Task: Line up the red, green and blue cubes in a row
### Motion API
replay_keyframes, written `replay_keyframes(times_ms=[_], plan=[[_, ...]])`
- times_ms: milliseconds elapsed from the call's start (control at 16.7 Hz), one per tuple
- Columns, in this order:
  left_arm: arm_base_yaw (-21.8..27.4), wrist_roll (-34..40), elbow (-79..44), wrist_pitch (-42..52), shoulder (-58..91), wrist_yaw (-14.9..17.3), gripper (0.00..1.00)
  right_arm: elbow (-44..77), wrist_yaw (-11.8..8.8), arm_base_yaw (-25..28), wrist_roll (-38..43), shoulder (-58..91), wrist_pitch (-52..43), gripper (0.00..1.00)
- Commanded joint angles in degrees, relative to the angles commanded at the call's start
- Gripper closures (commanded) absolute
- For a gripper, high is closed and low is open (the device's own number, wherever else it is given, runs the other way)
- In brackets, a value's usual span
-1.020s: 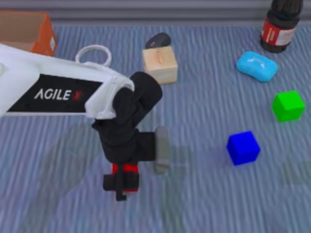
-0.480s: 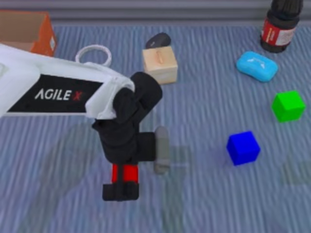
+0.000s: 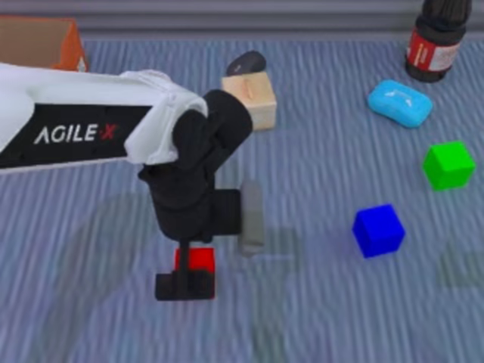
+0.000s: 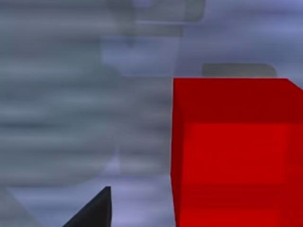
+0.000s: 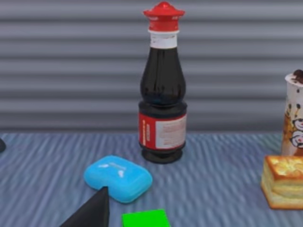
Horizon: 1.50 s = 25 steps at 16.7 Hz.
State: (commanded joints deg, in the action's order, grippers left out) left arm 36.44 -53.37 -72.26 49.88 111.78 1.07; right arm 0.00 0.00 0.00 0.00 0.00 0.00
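Observation:
The red cube [image 3: 198,259] rests on the table at the front left, directly under my left gripper [image 3: 185,286]. In the left wrist view the red cube [image 4: 236,151] fills one side. One dark fingertip [image 4: 97,210] stands apart from it with bare table between, so this gripper is open. The blue cube [image 3: 378,231] lies right of centre. The green cube [image 3: 448,165] sits near the right edge. My right arm is outside the top view; its wrist view shows one fingertip [image 5: 94,210] beside the green cube [image 5: 146,218], with nothing held.
A tan wooden block [image 3: 253,97] and a dark object [image 3: 246,62] lie behind the left arm. A blue soap bar [image 3: 399,102] and a dark bottle [image 3: 435,41] stand at the back right. An orange box [image 3: 45,45] is at the back left. A cake slice [image 5: 284,182] shows in the right wrist view.
My left arm has shifted toward the back and now covers the white ring. More of the red cube's top shows behind the fingers. The blue and green cubes have not moved.

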Motion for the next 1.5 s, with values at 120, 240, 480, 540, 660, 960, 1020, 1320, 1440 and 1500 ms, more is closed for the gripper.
replay_keyframes(times_ms=[120, 240, 480, 540, 660, 960, 1020, 1320, 1440, 1500], plan=[[-0.3, 0.0, -2.3, 4.9, -1.9, 0.0, 0.00, 0.0, 0.0, 0.0, 0.0, 0.0, 0.0, 0.00], [-0.6, 0.0, -3.9, 7.5, -3.5, 0.0, 0.00, 0.0, 0.0, 0.0, 0.0, 0.0, 0.0, 0.00], [-0.4, 0.0, -4.1, 7.7, -3.7, 0.0, 0.00, 0.0, 0.0, 0.0, 0.0, 0.0, 0.0, 0.00], [-0.4, 0.0, -4.1, 7.7, -3.7, 0.0, 0.00, 0.0, 0.0, 0.0, 0.0, 0.0, 0.0, 0.00], [-1.1, 0.6, -2.8, 6.8, -5.1, -0.1, 0.00, 1.7, 0.1, 0.0, -0.1, 1.7, -1.2, 0.00], [-7.1, 6.0, 7.4, -0.1, -17.7, -0.7, 0.00, 16.3, 0.1, 0.6, -0.9, 16.7, -10.4, 0.00], [-8.8, 7.8, 10.5, -2.1, -21.7, -0.8, 0.00, 20.8, 0.1, 0.8, -1.2, 21.5, -13.1, 0.00], [-18.7, 19.1, 29.4, -14.3, -47.5, -1.5, 0.00, 46.9, 0.0, 1.9, -2.9, 53.3, -29.1, 0.00], [-22.7, 24.4, 37.9, -19.8, -59.1, -1.8, 0.00, 57.9, 0.2, 2.3, -3.7, 67.8, -36.1, 0.00], [-24.4, 26.9, 41.8, -22.4, -64.5, -1.9, 0.00, 63.2, 0.2, 2.6, -4.0, 74.9, -39.6, 0.00]])
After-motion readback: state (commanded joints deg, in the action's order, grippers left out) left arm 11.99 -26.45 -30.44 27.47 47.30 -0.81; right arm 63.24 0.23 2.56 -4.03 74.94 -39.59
